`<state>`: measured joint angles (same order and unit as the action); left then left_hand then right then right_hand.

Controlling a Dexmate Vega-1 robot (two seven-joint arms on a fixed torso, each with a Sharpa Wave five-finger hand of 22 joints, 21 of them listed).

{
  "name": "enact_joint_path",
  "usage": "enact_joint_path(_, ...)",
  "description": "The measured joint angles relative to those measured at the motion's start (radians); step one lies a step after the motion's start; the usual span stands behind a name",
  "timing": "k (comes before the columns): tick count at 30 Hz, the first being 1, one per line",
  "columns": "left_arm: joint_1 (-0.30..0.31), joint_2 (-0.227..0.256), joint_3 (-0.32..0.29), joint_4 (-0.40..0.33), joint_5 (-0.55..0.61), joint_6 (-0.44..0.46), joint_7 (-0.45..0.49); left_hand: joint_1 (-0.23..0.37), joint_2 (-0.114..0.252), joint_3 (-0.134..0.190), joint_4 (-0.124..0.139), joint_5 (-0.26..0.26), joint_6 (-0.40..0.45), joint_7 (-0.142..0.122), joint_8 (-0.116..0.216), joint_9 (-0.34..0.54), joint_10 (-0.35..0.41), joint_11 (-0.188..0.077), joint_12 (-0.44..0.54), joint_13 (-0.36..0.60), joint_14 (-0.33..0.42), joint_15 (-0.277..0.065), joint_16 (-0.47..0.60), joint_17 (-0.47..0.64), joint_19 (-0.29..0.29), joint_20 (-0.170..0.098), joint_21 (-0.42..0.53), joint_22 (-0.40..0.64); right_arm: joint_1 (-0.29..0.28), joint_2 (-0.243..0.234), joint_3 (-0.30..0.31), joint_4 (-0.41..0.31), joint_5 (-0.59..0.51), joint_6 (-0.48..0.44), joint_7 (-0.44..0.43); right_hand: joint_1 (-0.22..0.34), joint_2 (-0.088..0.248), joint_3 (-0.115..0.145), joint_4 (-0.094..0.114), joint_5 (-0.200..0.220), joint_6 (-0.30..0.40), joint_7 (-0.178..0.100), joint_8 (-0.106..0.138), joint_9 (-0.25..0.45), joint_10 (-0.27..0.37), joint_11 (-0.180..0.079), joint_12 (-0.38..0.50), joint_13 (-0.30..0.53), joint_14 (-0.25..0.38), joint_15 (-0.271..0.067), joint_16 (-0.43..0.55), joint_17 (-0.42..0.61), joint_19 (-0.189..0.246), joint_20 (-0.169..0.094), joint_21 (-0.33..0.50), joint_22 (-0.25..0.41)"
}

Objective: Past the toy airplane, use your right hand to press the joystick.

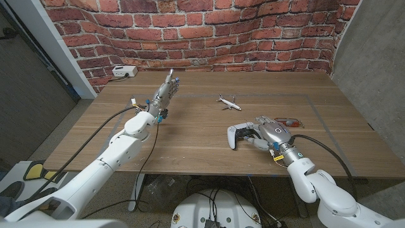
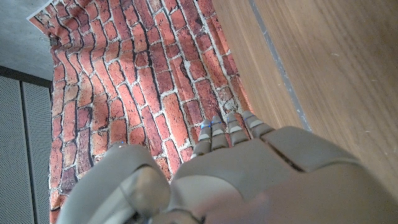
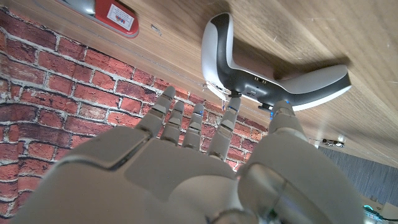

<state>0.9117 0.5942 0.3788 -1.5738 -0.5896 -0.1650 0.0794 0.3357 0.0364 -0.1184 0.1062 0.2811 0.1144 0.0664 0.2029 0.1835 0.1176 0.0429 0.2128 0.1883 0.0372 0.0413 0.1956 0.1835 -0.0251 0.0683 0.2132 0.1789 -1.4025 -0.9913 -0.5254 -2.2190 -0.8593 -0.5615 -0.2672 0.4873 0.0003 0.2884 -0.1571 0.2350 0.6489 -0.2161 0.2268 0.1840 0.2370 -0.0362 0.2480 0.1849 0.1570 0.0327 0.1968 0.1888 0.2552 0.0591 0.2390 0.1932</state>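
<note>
A white and black game controller [image 1: 238,135] lies on the wooden table, right of the middle. My right hand [image 1: 270,134] is right beside it on the controller's right, fingers stretched toward it and holding nothing. In the right wrist view the fingertips [image 3: 232,103] reach the dark middle of the controller [image 3: 273,79], where one seems to touch it; the joystick itself I cannot make out. The small white toy airplane [image 1: 228,102] stands farther back on the table. My left hand [image 1: 166,92] hovers over the table's left part, fingers straight, holding nothing.
A red and grey flat object [image 1: 289,120] lies just behind my right hand, also seen as the red and grey object [image 3: 107,9]. A white box [image 1: 124,71] sits at the table's back left corner. A brick wall [image 1: 209,31] stands behind the table.
</note>
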Motion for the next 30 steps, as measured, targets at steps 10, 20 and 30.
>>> enact_joint_path(10, -0.003, -0.004, 0.004, 0.004, 0.0, 0.0, -0.002, 0.003, 0.002, 0.0, 0.0, -0.004, 0.0, 0.0, 0.0, 0.0, 0.0, 0.0, 0.0, 0.0, 0.0, 0.0, 0.0, 0.0, -0.006, 0.005, 0.0, 0.0, -0.007, -0.007, 0.006, -0.005, 0.006, -0.004, -0.016, 0.0, 0.0, 0.003, 0.003, 0.0, 0.005, -0.002, 0.004, 0.001, 0.013, -0.002, 0.004, 0.0, 0.006, -0.004, 0.0, 0.0, 0.012, 0.001, 0.0, 0.0)
enact_joint_path(20, -0.003, -0.005, 0.005, 0.005, 0.002, 0.0, -0.002, 0.002, 0.002, -0.009, 0.0, -0.004, 0.0, 0.0, 0.0, 0.0, 0.004, -0.004, 0.0, 0.0, 0.0, 0.0, 0.0, 0.0, -0.006, 0.005, 0.0, 0.0, -0.008, -0.007, 0.008, -0.005, 0.009, -0.009, -0.024, 0.0, 0.0, 0.004, 0.004, 0.0, 0.005, -0.002, 0.006, 0.002, 0.017, 0.003, 0.004, 0.0, 0.006, -0.004, 0.0, 0.0, 0.012, 0.002, 0.0, 0.0)
enact_joint_path(30, -0.002, -0.001, 0.005, -0.002, 0.004, 0.003, 0.002, 0.003, 0.002, -0.008, 0.0, -0.004, 0.0, 0.0, 0.0, 0.0, 0.004, -0.004, 0.0, 0.0, 0.0, 0.0, 0.0, 0.0, -0.006, 0.005, 0.0, 0.0, -0.008, -0.006, 0.008, -0.001, 0.019, -0.009, -0.03, 0.0, 0.0, 0.004, 0.004, 0.0, 0.015, -0.001, 0.005, 0.001, 0.024, -0.001, 0.004, 0.0, 0.019, -0.01, 0.0, 0.0, 0.012, 0.002, 0.0, 0.0)
